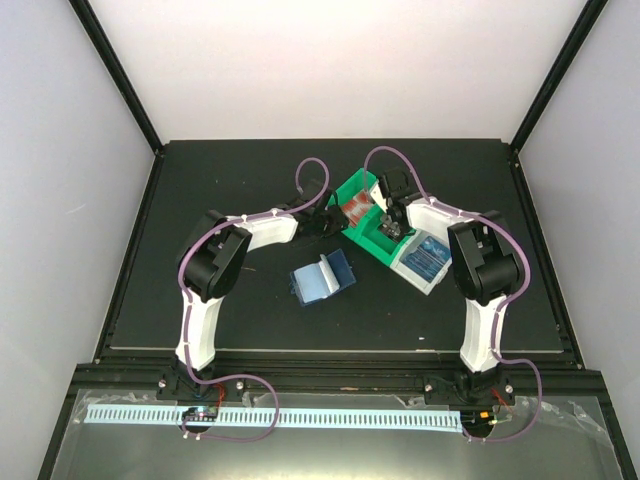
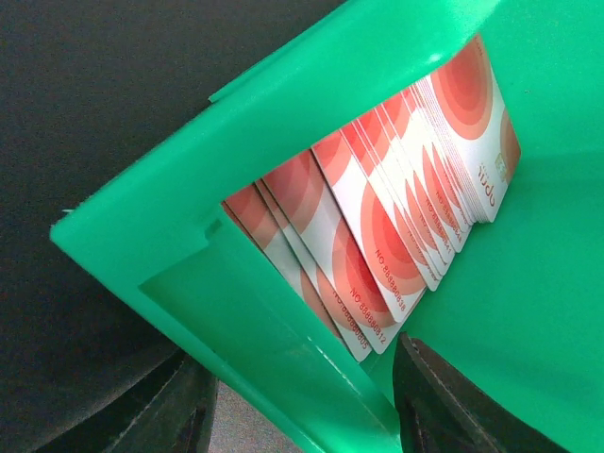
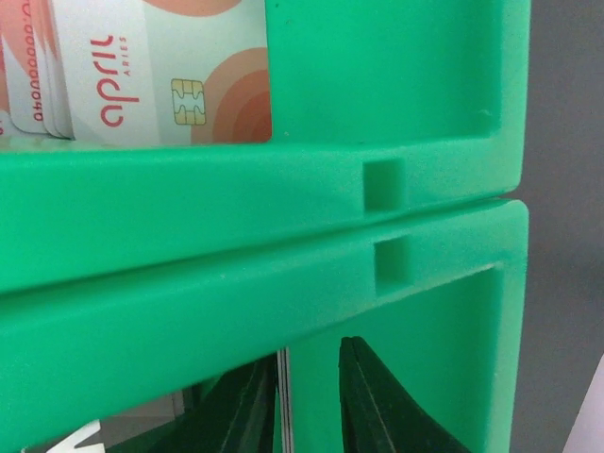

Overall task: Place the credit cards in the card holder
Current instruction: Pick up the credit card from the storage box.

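Several red-and-white credit cards [image 2: 406, 217] stand fanned in one compartment of the green tray [image 2: 142, 236]; they also show in the right wrist view [image 3: 160, 75] and the top view [image 1: 357, 208]. My left gripper [image 2: 302, 415] is open and straddles the tray's wall, one finger outside and one inside next to the cards; in the top view it [image 1: 330, 222] is at the tray's left side. My right gripper [image 3: 307, 415] is down in a neighbouring compartment, jaws a little apart, with a thin card edge [image 3: 283, 396] against the left finger. The dark blue card holder [image 1: 322, 278] lies open on the mat, apart from both grippers.
The tray's green walls [image 3: 283, 245] are close to both grippers. Its white part [image 1: 425, 258] holds bluish cards at the right. The black mat [image 1: 250, 180] extends around the tray and holder, edged by a black frame.
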Controlling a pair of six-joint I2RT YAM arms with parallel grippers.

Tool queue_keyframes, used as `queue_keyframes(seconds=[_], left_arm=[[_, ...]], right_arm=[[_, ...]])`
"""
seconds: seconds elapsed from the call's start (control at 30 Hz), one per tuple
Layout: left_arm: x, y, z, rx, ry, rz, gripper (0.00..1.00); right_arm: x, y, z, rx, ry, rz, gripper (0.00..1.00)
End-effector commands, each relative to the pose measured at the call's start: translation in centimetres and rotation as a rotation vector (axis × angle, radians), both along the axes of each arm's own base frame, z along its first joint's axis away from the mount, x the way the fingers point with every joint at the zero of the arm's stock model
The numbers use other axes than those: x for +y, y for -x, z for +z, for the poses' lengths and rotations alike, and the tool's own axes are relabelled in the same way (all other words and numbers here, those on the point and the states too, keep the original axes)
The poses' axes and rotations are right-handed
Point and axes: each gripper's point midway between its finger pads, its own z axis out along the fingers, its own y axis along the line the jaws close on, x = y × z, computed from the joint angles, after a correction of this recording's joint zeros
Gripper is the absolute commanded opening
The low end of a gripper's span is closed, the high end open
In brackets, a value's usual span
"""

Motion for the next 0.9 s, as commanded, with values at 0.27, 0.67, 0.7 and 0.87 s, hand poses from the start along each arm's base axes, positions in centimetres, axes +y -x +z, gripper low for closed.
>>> queue_keyframes(seconds=[0.27, 0.67, 0.7, 0.87], left_arm=[[1.9, 2.8, -3.3, 0.105, -0.110, -0.051, 0.51], [-0.2, 2.2, 0.7, 0.010, -0.019, -0.145, 0.57], [-0.5, 2.1, 1.4, -0.006, -0.004, -0.158, 0.58], [-1.5, 2.3, 4.9, -0.068, 0.061, -0.211, 0.65]], right_arm=[[-1.7, -1.0, -1.8, 0.007, 0.048, -0.063, 0.31], [1.2, -1.7, 9.2, -0.179, -0.276, -0.089, 0.08], [1.4, -1.5, 10.3, -0.185, -0.316, -0.096, 0.08], [2.3, 0.6, 14.6, -0.195, -0.548, -0.146, 0.06]])
